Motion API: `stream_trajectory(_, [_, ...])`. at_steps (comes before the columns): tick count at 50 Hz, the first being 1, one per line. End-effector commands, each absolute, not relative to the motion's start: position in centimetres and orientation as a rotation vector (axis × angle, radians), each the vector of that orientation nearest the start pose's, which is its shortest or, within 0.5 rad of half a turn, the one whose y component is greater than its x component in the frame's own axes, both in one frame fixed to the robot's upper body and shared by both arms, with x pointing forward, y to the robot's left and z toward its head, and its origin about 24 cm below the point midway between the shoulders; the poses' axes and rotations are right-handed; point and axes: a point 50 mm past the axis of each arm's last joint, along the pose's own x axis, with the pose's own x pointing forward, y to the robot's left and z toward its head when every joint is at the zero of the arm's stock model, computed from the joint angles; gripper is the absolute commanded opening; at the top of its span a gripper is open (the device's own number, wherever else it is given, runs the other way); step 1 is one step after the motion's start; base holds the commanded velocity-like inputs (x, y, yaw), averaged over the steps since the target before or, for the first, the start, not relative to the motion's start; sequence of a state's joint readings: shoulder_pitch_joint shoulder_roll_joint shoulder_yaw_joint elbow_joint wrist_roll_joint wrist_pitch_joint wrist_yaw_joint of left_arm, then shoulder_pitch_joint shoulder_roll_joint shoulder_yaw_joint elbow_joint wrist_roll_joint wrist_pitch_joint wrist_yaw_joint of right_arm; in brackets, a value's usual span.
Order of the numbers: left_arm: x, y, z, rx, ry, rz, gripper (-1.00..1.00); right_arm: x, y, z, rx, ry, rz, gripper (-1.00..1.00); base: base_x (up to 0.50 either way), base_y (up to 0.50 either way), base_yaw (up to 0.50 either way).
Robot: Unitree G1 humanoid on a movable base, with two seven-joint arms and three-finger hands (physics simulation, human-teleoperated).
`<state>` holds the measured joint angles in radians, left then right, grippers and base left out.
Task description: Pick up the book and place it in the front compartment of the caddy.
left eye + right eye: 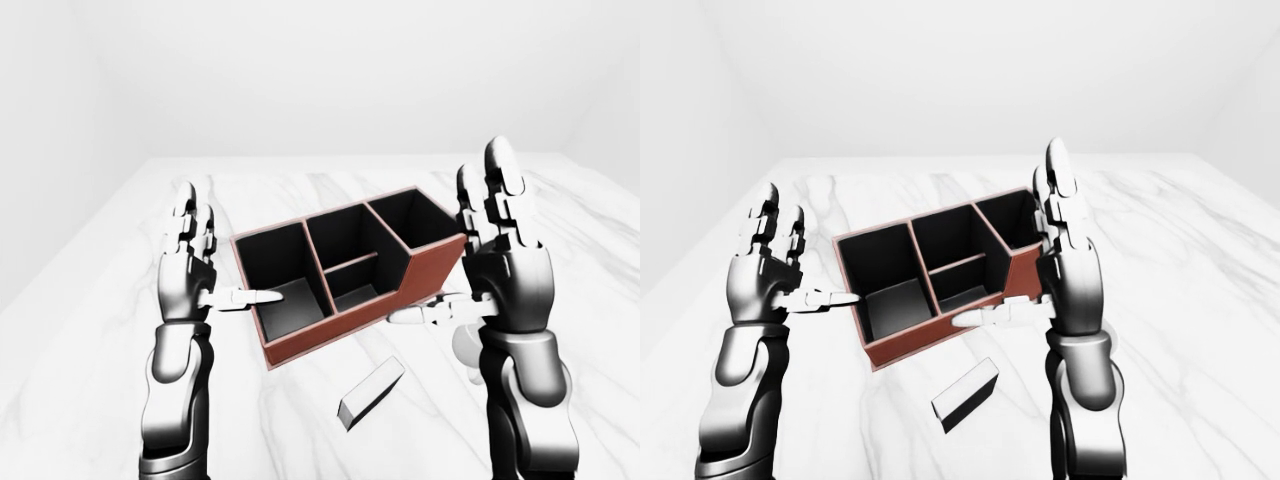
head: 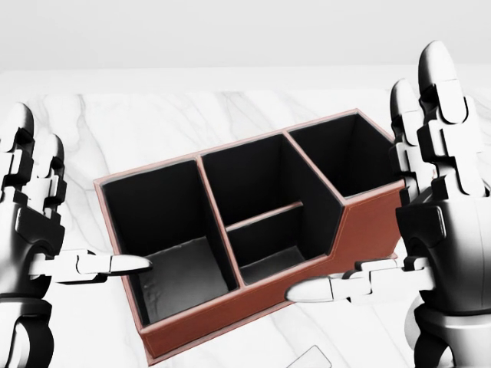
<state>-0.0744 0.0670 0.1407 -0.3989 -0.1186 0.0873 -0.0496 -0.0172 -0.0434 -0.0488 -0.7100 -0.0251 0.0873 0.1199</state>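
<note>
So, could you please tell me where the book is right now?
In the left-eye view the grey slab-shaped book lies on the white marble table, below the brown leather caddy and left of the right forearm.
</note>
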Motion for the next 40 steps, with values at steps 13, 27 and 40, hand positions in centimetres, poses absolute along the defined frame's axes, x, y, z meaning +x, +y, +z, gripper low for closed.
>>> stream_trajectory(13, [25.0,18.2,14.5,-0.025,-0.391,0.033,1.0,19.2,-14.5,22.2,-0.367,-0.773,0.118,1.0,0.0,0.0,0.0])
stream_trajectory(27, [25.0,18.2,14.4,-0.024,-0.387,0.033,1.0,18.1,-13.8,23.5,-0.549,-0.831,0.145,1.0,0.0,0.0,0.0])
stream_trajectory(40, [25.0,18.2,14.6,-0.024,-0.397,0.034,1.0,18.0,-13.0,22.8,-0.76,-0.749,0.166,1.0,0.0,0.0,0.0])
